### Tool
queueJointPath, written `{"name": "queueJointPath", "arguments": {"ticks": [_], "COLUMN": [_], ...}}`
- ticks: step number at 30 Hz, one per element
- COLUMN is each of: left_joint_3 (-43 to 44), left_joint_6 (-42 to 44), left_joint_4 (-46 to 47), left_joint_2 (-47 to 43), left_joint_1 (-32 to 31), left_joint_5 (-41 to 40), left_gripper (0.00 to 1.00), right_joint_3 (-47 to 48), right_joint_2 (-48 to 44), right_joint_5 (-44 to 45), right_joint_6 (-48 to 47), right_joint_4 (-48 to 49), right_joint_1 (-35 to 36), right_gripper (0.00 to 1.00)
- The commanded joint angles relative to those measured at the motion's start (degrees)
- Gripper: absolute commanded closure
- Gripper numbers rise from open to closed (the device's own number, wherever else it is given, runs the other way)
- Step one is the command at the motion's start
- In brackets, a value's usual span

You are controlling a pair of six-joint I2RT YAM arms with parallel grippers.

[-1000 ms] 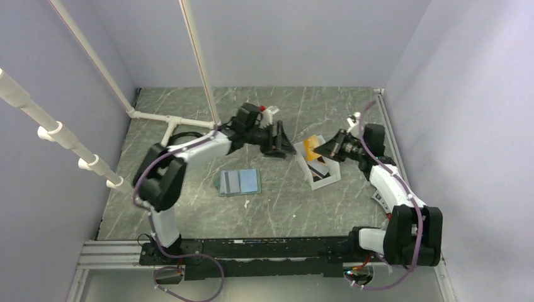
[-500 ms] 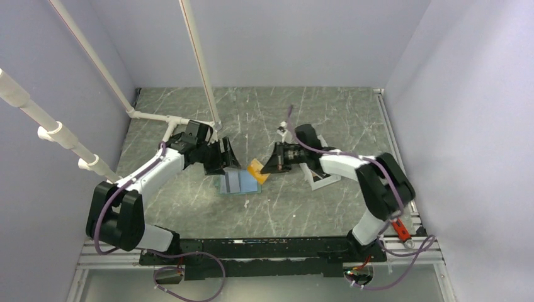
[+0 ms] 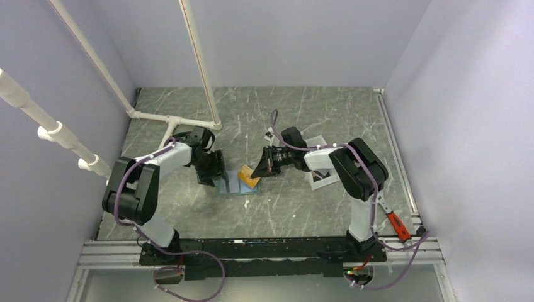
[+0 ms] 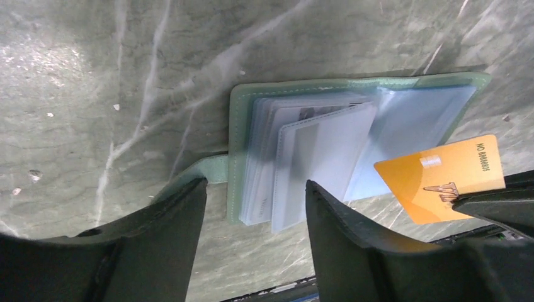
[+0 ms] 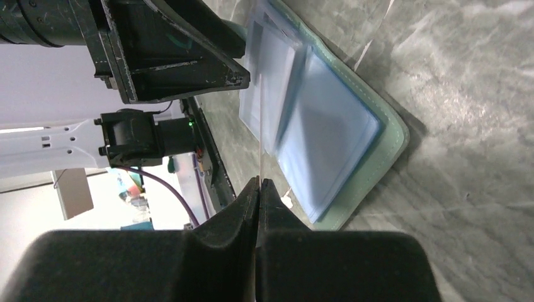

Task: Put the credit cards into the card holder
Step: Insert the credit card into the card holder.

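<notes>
We see grey-green marbled table [image 3: 302, 201]. On it, left of middle, card holder [image 3: 236, 184] lies open and flat, blue inside up. White bin [image 3: 325, 179] farther right. White pipe frame [image 3: 165, 119] stands at back left. Red-handled tool [image 3: 396, 224] by right edge, though we cannot tell if it lies on table.

Robot lab cell: plain lilac walls [image 3: 283, 38], white pipe frame [image 3: 200, 69], mounting rail [image 3: 264, 248].

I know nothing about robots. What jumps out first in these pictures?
A bright orange plastic card, pinched in the right gripper, hangs over one end of the open sage-green wallet with pale blue sleeves on the grey marbled table. The left gripper stands open over its other end.
</notes>
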Motion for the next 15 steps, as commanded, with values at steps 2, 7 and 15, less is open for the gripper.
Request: {"name": "queueJointPath", "arguments": {"ticks": [2,7,15], "left_joint_3": [0.4,-0.47,-0.62], "left_joint_6": [1.23,0.68,0.65], "left_joint_4": [-0.21,0.6,0.68], "left_joint_2": [1.14,2.68,2.99], "left_joint_1": [0.47,0.47,0.47], "left_joint_5": [-1.84,-1.3,-1.2], "left_gripper": [0.42,0.51,0.57], "right_joint_3": [2.75,2.96,2.83], "right_joint_2": [2.35,3.86,4.62], "right_joint_5": [-2.62,-2.55,-3.43], "right_joint_6": [-0.24,-0.16,0.54], "right_joint_4": [4.65,4.96,6.05], "right_joint_1": [0.36,0.36,0.4], "right_gripper": [1.0,1.0,1.0]}}
